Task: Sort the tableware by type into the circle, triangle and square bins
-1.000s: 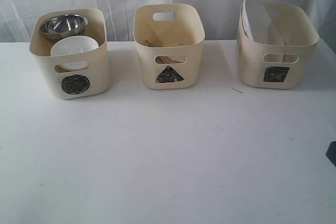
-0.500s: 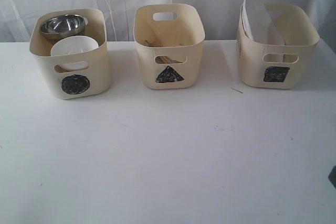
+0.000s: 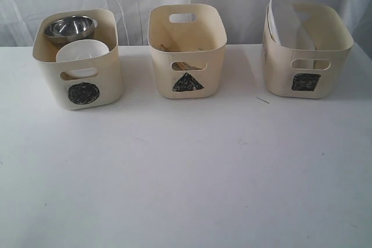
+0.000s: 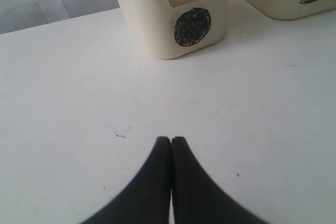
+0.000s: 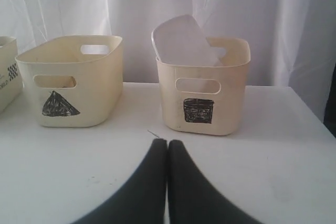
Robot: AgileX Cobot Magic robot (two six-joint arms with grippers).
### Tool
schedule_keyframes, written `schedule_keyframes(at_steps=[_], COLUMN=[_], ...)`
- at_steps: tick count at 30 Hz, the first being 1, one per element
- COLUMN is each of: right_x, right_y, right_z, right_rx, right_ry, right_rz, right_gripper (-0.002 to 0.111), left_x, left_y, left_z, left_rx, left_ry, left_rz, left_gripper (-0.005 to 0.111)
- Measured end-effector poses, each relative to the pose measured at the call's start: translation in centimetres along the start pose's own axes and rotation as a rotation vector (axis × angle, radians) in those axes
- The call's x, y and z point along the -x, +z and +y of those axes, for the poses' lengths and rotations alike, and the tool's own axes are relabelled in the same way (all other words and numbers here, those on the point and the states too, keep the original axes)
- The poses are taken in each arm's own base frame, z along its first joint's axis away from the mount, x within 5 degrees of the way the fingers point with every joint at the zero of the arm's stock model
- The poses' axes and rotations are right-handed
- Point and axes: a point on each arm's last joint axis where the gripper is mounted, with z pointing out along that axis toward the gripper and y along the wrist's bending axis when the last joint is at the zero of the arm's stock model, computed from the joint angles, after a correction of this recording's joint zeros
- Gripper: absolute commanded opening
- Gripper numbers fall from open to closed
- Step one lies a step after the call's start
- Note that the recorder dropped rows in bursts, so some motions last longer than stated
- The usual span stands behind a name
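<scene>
left gripper [image 4: 171, 140] pressed together, empty | right gripper [image 5: 167, 142] likewise | steel bowl [image 3: 70, 27], white bowl [image 3: 81, 50] in circle bin [image 3: 104, 85], upper left; plate [image 3: 288, 18] leaning in square bin [image 3: 279, 82], upper right; triangle bin [image 3: 160, 56] centre | no tableware seen outside bins; neither arm has a nearer target

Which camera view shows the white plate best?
The right wrist view: the plate faces the camera, leaning upright and sticking out above the square bin. The exterior view shows the plate at more of an angle, at that bin's left side. The left wrist view does not show it.
</scene>
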Motion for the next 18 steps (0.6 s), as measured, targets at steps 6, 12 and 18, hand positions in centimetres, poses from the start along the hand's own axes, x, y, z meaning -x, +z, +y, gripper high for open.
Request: schedule_keyframes(at_steps=[6,12,18], right_x=[-0.33,-0.73,-0.77], right_y=[-0.01,-0.03,-0.04], right_z=[0.10,0.24,0.26], right_rx=[0.012,0.029,0.031], right_ry=[-0.080,-0.075,-0.075], right_rz=[0.036,0.080,0.084], right_gripper=[0.000,0.000,0.000], left_x=[0.00,0.00,0.00], left_y=[0.00,0.00,0.00], left_z=[0.00,0.00,0.00], left_rx=[0.000,0.000,0.000], left_ry=[0.000,0.000,0.000], left_rz=[0.000,0.000,0.000], left_gripper=[0.000,0.000,0.000])
